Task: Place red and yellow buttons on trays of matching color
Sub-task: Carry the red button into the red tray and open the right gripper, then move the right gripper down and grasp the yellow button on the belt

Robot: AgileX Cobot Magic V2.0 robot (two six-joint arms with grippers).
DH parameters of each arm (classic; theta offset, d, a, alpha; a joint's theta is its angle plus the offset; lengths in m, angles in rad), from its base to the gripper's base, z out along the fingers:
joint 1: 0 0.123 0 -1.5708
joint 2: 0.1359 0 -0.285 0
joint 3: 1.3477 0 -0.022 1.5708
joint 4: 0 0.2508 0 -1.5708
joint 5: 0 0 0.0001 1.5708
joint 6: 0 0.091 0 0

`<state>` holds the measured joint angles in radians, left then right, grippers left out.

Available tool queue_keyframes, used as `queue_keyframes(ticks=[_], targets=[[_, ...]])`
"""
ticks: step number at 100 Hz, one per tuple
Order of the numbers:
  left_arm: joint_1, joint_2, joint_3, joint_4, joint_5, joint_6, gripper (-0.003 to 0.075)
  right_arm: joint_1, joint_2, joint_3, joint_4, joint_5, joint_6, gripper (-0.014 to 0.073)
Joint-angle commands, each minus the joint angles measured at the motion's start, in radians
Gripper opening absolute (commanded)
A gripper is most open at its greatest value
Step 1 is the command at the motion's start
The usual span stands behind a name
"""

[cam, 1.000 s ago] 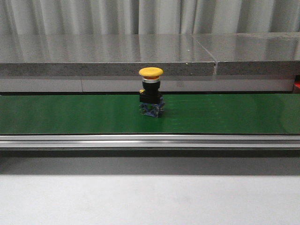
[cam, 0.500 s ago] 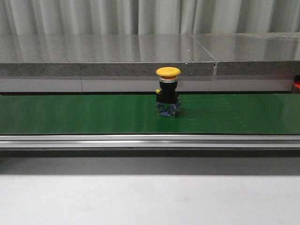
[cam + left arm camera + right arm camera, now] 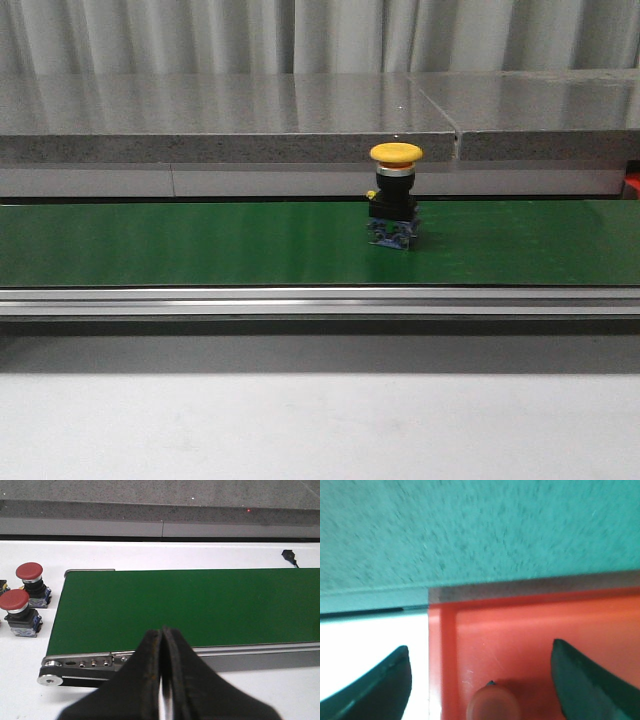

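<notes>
**Belt, ledge and curtain**

A green conveyor belt [image 3: 180, 243] runs across the white worktop [image 3: 320, 425] on a silver rail [image 3: 320, 301] (screws visible at its end). Behind stand a grey stone ledge [image 3: 220, 118] and pale curtains [image 3: 200, 35].

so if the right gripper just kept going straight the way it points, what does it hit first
Most likely the red tray: the open right gripper hangs over it, with a blurred rounded thing between its fingers. Depth is unclear.
</notes>
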<state>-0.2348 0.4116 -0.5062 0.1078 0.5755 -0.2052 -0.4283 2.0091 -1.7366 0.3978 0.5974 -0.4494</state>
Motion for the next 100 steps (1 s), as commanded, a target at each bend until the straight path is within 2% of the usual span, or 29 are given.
queue_keyframes(ticks=[1,21,73,100], targets=[[-0.008,0.009,-0.023,-0.004,-0.067,0.002,-0.0019,0.009,-0.119,-0.032,0.010,-0.005,-0.006,0.0573],[-0.008,0.009,-0.023,-0.004,-0.067,0.002,-0.0019,0.051,-0.220,0.033,0.011,0.048,-0.008,0.0573],[-0.008,0.009,-0.023,-0.004,-0.067,0.002,-0.0019,0.169,-0.531,0.524,0.011,0.040,-0.010,0.0573],[-0.008,0.009,-0.023,-0.004,-0.067,0.002,-0.0019,0.248,-0.610,0.662,0.011,0.123,-0.016,0.0573]])
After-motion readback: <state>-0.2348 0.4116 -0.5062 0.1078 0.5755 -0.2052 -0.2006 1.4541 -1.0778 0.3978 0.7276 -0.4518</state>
